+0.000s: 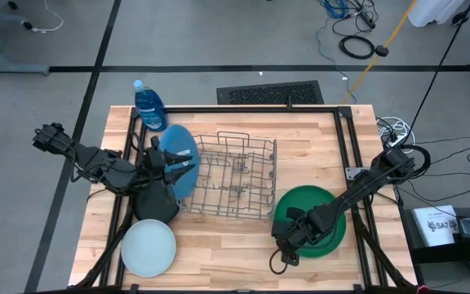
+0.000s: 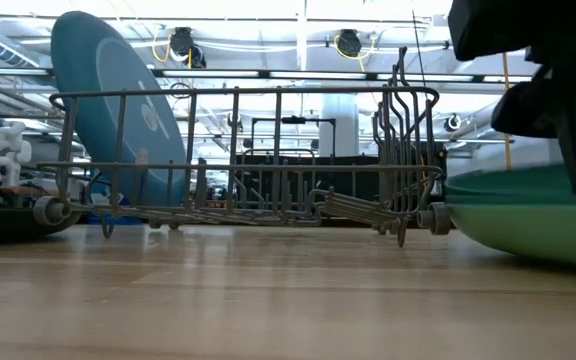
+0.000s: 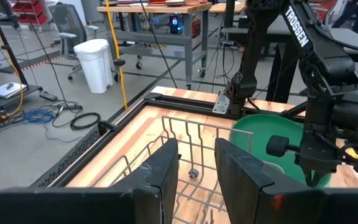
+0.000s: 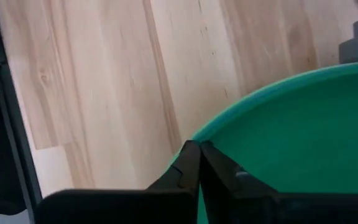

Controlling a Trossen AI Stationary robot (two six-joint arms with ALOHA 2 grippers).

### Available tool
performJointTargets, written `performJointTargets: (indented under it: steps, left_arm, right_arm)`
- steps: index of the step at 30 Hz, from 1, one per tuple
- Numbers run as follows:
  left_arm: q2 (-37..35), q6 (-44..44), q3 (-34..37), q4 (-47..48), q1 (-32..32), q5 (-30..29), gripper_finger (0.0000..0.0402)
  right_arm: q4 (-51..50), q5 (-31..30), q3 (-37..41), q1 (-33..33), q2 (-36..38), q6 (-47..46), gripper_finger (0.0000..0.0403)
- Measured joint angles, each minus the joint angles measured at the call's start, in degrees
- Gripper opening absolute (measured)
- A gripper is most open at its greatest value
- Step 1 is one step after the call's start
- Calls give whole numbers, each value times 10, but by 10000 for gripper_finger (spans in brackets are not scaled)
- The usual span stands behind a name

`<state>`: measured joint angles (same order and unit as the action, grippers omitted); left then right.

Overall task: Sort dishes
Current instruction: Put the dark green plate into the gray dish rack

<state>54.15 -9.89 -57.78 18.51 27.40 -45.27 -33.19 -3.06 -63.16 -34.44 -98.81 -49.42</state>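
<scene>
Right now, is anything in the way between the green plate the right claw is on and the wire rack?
Nothing visible stands between them. The green plate lies on the table just beside the wire rack, with the right claw closed on its rim. The rack's near slots look free; the blue plate leans at the far end.

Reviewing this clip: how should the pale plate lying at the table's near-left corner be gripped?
The pale plate lies flat on the table, so only its raised rim offers a hold. Probably pinch the rim nearest the left gripper, one finger over and one under, coming down from above.
</scene>
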Motion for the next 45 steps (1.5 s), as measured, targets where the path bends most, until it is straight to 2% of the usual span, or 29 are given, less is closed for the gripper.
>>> performJointTargets:
  steps: [7, 14, 18, 22, 28, 31, 36, 45]
  left_arm:
    - [0, 1, 0, 0, 0, 0, 107]
    - [0, 1, 0, 0, 0, 0, 107]
    - [0, 1, 0, 0, 0, 0, 107]
    - [1, 1, 0, 0, 0, 0, 107]
    - [1, 1, 0, 0, 0, 0, 107]
    - [1, 1, 0, 0, 0, 0, 107]
    - [1, -1, 0, 0, 0, 0, 107]
    - [1, 2, 0, 1, 0, 0, 107]
  right_arm:
    - [-22, -3, 0, 0, 23, 9, 0]
    - [-205, -114, 0, 0, 94, -45, 4]
    - [-314, -160, 0, 3, 133, -71, 33]
    - [-397, -164, 9, 18, 149, -96, 92]
    - [-357, -159, 101, 49, 193, -101, 197]
    - [-331, -157, 161, 67, 227, -102, 224]
    - [-276, -149, 238, 89, 304, -100, 223]
    - [-250, -123, 300, 105, 379, -79, 169]
